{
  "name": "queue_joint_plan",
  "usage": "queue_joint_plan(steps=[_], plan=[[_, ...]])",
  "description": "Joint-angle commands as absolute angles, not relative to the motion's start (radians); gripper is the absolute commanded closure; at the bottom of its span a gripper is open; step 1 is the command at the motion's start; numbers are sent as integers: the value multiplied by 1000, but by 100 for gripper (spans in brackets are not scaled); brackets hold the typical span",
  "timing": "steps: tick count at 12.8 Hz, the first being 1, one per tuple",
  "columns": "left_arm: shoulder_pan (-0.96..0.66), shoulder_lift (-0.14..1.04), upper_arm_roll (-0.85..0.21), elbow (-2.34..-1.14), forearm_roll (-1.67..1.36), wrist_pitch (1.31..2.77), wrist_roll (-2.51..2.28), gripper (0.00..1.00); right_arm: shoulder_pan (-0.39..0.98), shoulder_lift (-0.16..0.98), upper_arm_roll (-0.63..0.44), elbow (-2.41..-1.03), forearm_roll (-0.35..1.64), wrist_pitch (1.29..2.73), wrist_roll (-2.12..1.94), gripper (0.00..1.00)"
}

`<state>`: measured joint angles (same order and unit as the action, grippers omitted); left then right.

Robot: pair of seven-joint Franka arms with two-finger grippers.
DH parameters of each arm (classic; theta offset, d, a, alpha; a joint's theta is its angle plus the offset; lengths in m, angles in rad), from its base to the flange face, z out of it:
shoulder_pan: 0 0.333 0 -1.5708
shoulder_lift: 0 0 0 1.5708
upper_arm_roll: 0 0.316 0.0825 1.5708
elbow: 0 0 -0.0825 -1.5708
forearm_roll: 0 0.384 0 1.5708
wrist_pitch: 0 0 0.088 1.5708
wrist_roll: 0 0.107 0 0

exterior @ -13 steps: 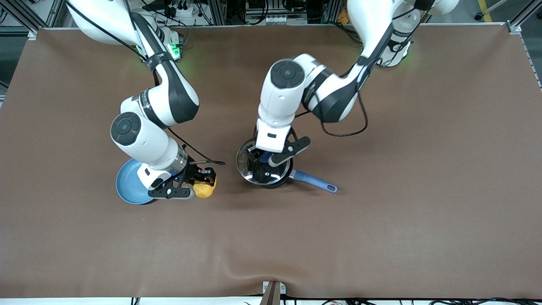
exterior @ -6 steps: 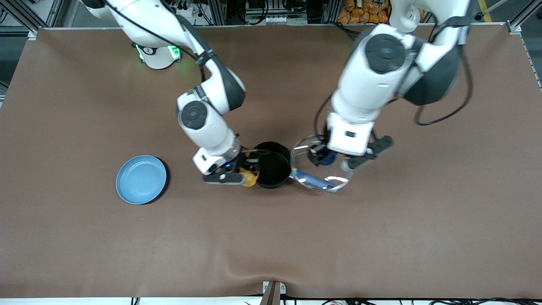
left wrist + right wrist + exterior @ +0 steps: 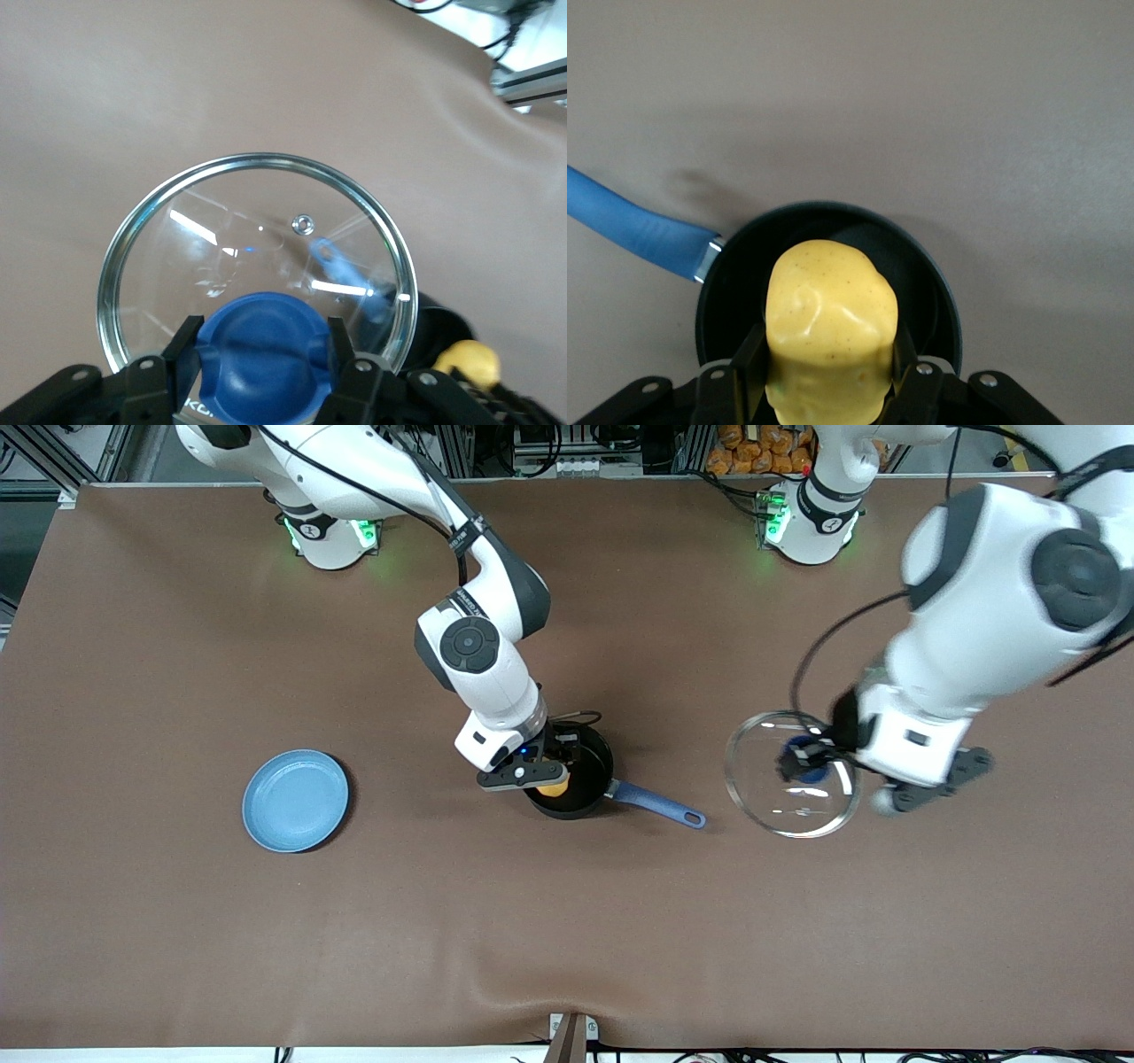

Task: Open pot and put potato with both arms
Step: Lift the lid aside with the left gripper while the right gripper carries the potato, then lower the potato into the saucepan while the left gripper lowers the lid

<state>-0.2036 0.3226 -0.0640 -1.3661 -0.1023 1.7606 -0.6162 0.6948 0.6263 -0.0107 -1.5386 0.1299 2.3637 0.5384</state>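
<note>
Right gripper point(image 3: 551, 772) clamped on potato point(image 3: 830, 323) over pot point(image 3: 576, 775); left gripper point(image 3: 811, 766) gripping lid point(image 3: 791, 784) — aloft

Brown cloth-covered tabletop point(image 3: 177, 921), one fold or ridge in the cloth at the edge nearest the front camera, about mid-width; black pot point(image 3: 580, 797) with long blue handle sits on it near the middle, lid off, handle pointing toward the left arm's end and slightly nearer the camera; flat light-blue plate point(image 3: 295, 800) lies on it toward the right arm's end, well apart from the pot, about level with it; both arm bases stand along the edge farthest from the camera, green lights lit at each
</note>
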Motion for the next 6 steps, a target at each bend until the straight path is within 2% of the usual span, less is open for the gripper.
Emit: queue_joint_plan(steps=[1,6], plan=[[-103,259,-77,-1489,-123,1769,-444,100,719,686,-18,-1514,117,2362,531,100],[-11,262,-75,-1577,-121,1841,-232,100,752,718,-18,-1509,123,2372,540,100]])
